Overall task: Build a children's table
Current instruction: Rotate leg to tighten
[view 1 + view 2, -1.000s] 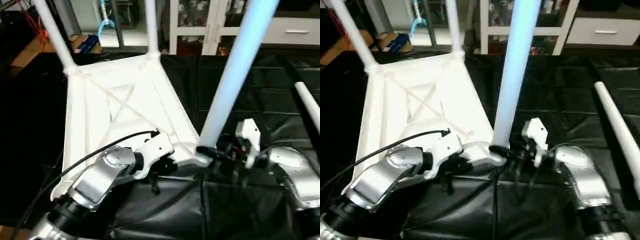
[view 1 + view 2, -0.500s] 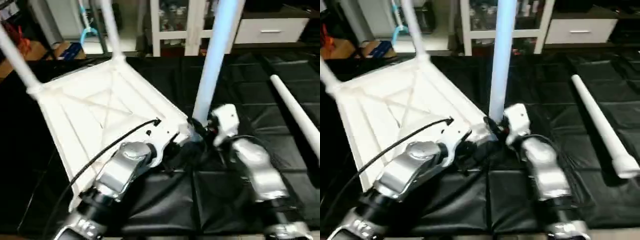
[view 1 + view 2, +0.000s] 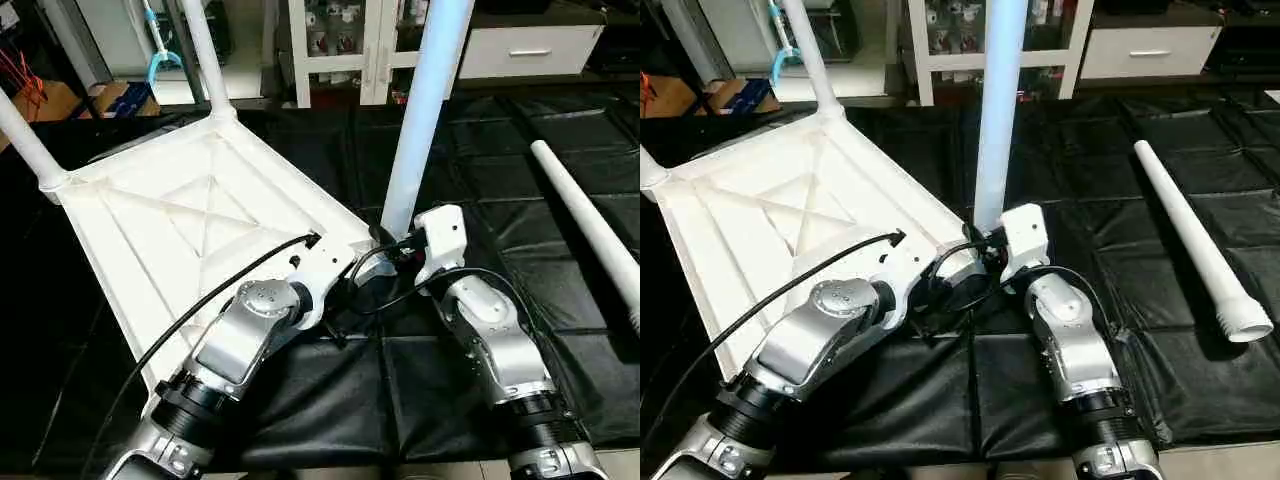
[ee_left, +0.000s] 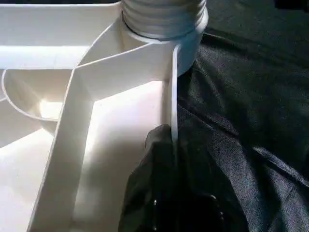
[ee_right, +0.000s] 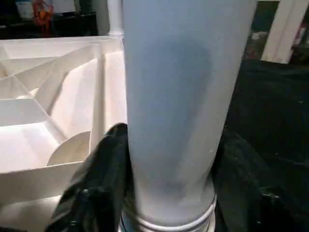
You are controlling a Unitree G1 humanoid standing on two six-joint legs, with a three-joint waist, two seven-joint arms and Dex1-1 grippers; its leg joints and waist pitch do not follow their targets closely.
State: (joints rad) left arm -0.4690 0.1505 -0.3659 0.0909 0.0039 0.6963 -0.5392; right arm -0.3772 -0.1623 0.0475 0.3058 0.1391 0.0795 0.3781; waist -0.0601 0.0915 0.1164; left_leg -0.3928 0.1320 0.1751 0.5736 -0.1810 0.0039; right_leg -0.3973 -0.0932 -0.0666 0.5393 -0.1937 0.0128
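**Ana:** Right gripper (image 5: 169, 193) first: its two black fingers (image 5: 99, 179) sit either side of the near leg (image 3: 425, 110), closed around the tube low down, just above the threaded collar. So it is gripping that leg.

**Ben:** And which way does the leg run from there?

**Ana:** Straight up and away from the fingers. Its long axis stands upright, base at the tabletop's near corner socket (image 4: 164, 21), top out of frame. Any further seating or twisting, I'd judge, goes around that vertical axis.

**Ben:** The left gripper (image 4: 166, 159)?

**Ana:** Pinched shut on the thin side wall of the tabletop (image 3: 190, 215), just beside the same socket. It looks to be steadying the slab, which lies upside down on the black mat (image 3: 1110, 160).

**Ben:** Farther out?

**Ana:** Two more legs (image 3: 205, 55) stand in the far corner sockets. The fourth leg (image 3: 1195, 240) lies flat on the mat, well apart on the right, long axis running away from the robot, its wide end nearest. The right arm is clearly the closer one to it.
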